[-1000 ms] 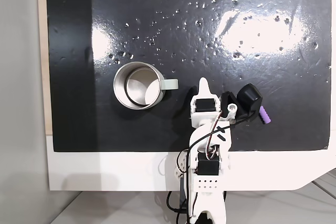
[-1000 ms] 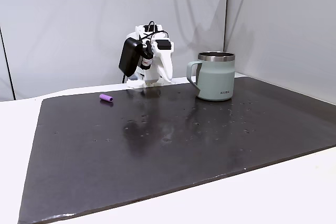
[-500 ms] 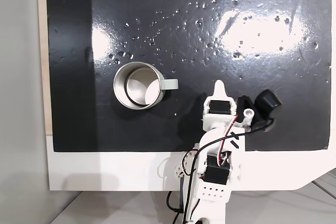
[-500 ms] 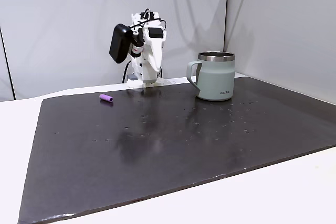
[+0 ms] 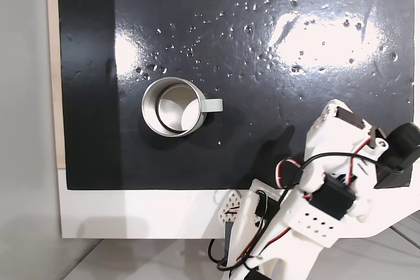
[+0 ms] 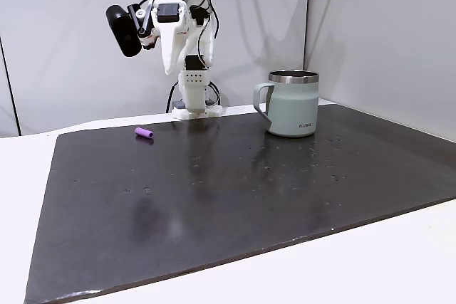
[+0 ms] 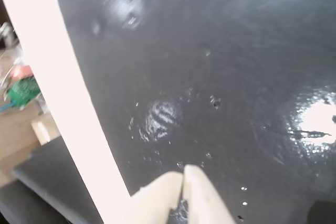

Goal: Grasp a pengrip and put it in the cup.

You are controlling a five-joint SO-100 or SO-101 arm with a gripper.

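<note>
You had one small purple ribbed pengrip [image 6: 144, 133] and one round silver-rimmed metal cup [image 6: 288, 103] with a pale grey-green body and handle on the black glossy mat [image 6: 235, 197], plus one white arm [image 6: 182, 30].

In the low fixed view, the pengrip lay flat on the mat's far left part, near the back edge and just left of the arm's base. The arm was raised high above it, a black rounded part at its left end. The cup stood upright to the right of the base, well apart from the pengrip, its handle turned left. In front of all three, the wide stretch of mat ran to the near edge with only small specks on it.

From above, the cup [image 5: 172, 106] sat left of centre with its handle tab pointing right, and you could see down into its shiny inside. The arm [image 5: 328, 181] leaned over the mat's lower right corner and covered that area, so the pengrip could not be made out there; the arm's black end ran off the right side.

In the wrist view, the gripper [image 7: 182, 178] showed two pale fingertips pressed together at the bottom edge with nothing between them, over blurred dark mat beside a white strip of table [image 7: 63, 108].
</note>
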